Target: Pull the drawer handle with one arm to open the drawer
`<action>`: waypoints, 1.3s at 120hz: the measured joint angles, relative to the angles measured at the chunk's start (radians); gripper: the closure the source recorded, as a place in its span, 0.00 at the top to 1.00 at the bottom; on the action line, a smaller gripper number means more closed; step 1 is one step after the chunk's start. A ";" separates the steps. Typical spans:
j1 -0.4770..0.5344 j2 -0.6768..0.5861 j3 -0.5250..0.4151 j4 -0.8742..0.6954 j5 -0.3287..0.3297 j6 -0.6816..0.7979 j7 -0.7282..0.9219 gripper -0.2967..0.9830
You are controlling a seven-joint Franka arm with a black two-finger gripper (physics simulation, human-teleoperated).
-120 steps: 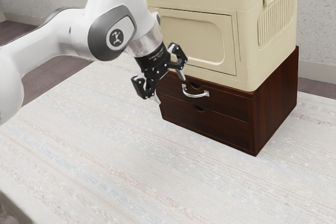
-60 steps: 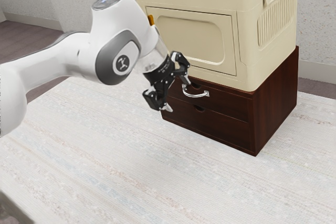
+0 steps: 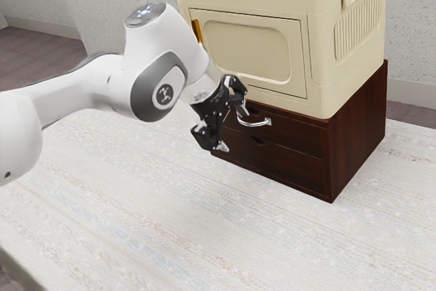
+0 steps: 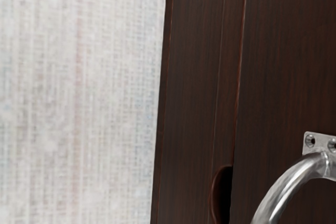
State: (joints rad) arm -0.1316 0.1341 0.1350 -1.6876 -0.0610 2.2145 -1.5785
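Gripper [image 3: 232, 129] just in front of the dark wood cabinet [image 3: 357, 131], fingers spread wide, nothing gripped. Silver bow handle [image 3: 255, 124] fixed to the upper drawer [image 3: 296, 136], near the fingers; contact I cannot tell. Upper drawer looks shut.

Step in hand, as I judge it: bring the open fingers around the bow. Best to centre on its middle, one finger above the bar and one below, clear of the mounting plate [image 4: 311, 142] with its screws. Go in square to the drawer front, stopping short of pressing the wood. Close firmly, then draw straight out, slow and level; a sideways tug could bind the drawer or slip off the smooth metal.

Count: one arm, one gripper, two fingers; one cabinet, two drawers, the lower [image 3: 286, 165] with no handle; one bow handle; two cut notches, one to each drawer; one cream storage box [image 3: 255, 49] on top; one cloth-covered worktop [image 3: 136, 216].
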 joint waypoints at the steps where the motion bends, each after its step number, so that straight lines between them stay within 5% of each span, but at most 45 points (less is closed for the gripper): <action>1: 0.000 0.000 0.000 -0.001 0.000 0.001 -0.001 0.76; 48: -0.007 0.013 -0.001 -0.005 0.000 0.020 -0.030 0.70; 103: -0.009 -0.013 0.000 -0.013 0.000 -0.008 -0.050 0.24; 156: -0.013 -0.116 0.002 -0.133 0.003 -0.022 -0.057 0.16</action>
State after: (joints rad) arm -0.1443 0.0181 0.1369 -1.8203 -0.0579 2.1929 -1.6356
